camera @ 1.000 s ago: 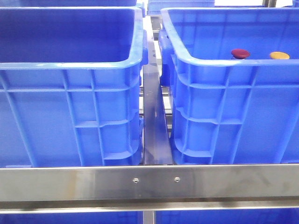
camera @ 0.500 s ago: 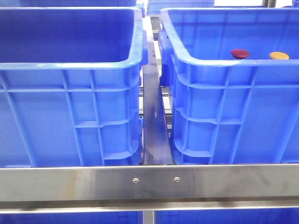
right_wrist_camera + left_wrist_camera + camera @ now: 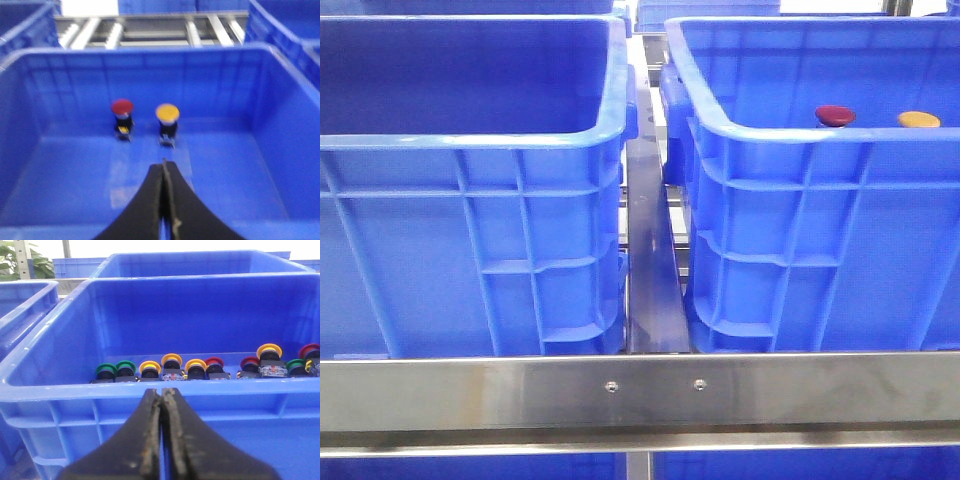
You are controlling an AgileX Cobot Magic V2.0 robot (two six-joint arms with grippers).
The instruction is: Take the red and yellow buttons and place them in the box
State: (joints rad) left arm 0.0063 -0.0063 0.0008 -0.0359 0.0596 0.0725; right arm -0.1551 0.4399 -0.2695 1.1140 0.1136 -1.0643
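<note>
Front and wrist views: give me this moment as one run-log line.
left gripper: shut, empty, facing crate of mixed buttons | right gripper: shut, empty | red button and yellow button: upright in right crate

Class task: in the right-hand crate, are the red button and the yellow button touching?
Apart. The right wrist view shows bare blue crate floor between the red button and the yellow button.

A steel crossbar [image 3: 640, 392] with two screws spans the lower frame. Green buttons [image 3: 115, 371] sit at lower left, a leafy plant [image 3: 30, 262] upper left.
</note>
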